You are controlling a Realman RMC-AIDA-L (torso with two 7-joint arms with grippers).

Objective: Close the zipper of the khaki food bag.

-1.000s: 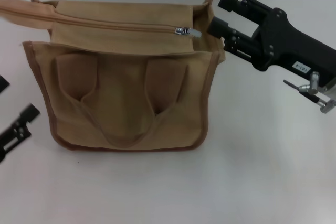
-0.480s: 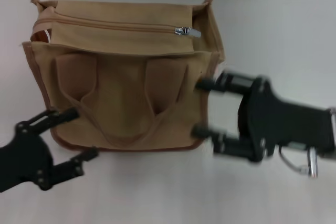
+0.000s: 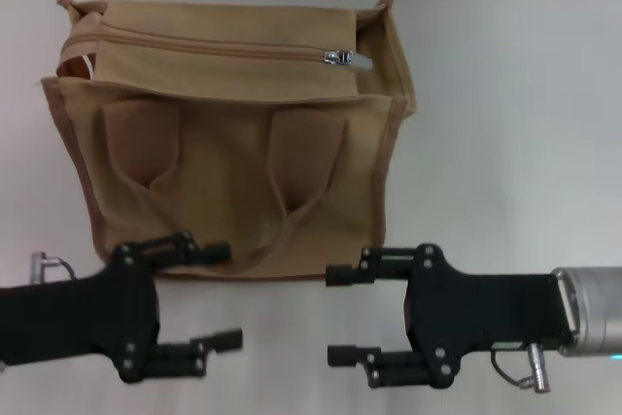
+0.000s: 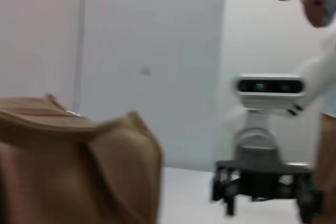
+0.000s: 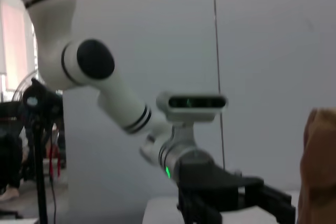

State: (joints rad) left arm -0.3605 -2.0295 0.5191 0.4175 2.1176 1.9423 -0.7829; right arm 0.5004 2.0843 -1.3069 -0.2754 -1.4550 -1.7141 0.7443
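Khaki food bag [image 3: 233, 133] sits on the white worktop [image 3: 505, 123], toward the far edge by the wall, front pockets and a looped handle facing the robot. Zipper [image 3: 209, 48] runs along the bag's top panel; its silver pull tab [image 3: 346, 58] lies at the bag's right end of the line, so the line reads closed from there across to the left. At the bag's left end the top corner gapes a little, with a loop of tan strap arching there.

Left gripper [image 3: 219, 295] is on the near side of the bag, at its lower left corner, fingers spread wide and holding nothing. Its upper finger tip overlaps the bag's bottom edge in the head view; cannot tell if it touches.

Right gripper [image 3: 338, 314] is also on the near side of the bag, just below its lower right corner, fingers spread wide, empty, apart from the bag. Both point inward toward each other, well away from the pull tab.

Left wrist view: the bag [image 4: 79, 161] fills the near side, with the right gripper [image 4: 262, 187] farther off on the worktop. Right wrist view: the left gripper [image 5: 226, 198] on its white arm, a strip of the bag [image 5: 320, 166] at the edge.
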